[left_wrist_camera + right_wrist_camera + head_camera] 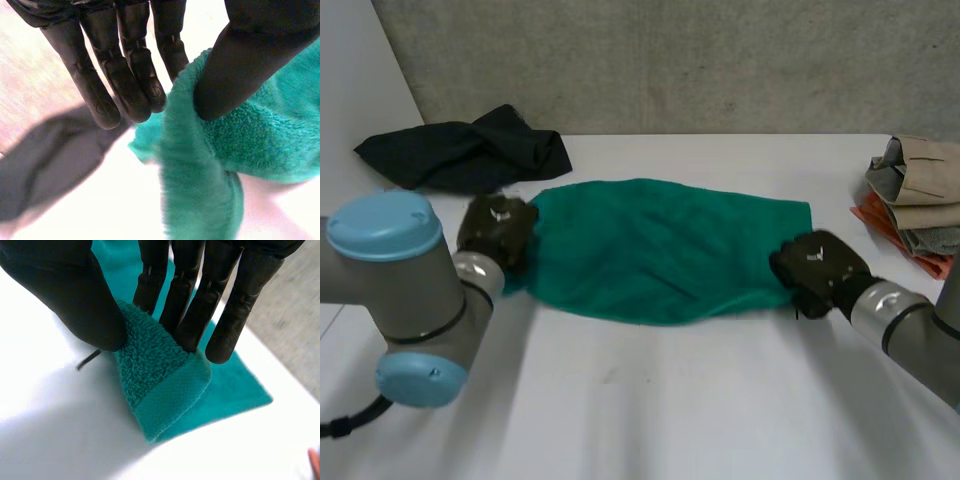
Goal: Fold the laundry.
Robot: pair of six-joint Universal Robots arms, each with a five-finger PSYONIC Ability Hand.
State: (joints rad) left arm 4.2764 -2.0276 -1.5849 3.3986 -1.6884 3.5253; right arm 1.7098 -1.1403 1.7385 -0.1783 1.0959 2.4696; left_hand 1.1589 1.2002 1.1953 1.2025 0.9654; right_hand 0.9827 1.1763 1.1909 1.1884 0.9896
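**green towel, pinched at both ends, fold not yet made**

1. worktop (650, 400): white, and carries everything listed here.
2. green towel (660, 245): thick terry, lying open across the middle of the worktop with its long side running from one arm to the other. a few soft wrinkles; the near edge bows slightly.
3. dark cloth (470, 150): a crumpled heap at the far left, just beside the towel's left end. whether the two touch cannot be told.
4. folded stack (920, 190): beige and grey pieces over something orange, at the right edge, apart from the towel.
5. left robot hand (498, 228): at the towel's left end. the thumb (240, 65) presses into the pile and the straight fingers (125, 75) stand on the other side of a raised edge, pinching it.
6. right robot hand (817, 268): at the right end. the thumb and fingers (200, 300) pinch a hemmed corner, drawn up into a small peak.

handling note (judgement): the step in hand looks like lifting both ends to carry one edge over the other. raise both pinches together and level, keeping the cloth taut between them so the middle does not sag. lay hem on hem. the left grip looks shallow, so the thick pile may slip. keep the swing clear of the dark cloth.
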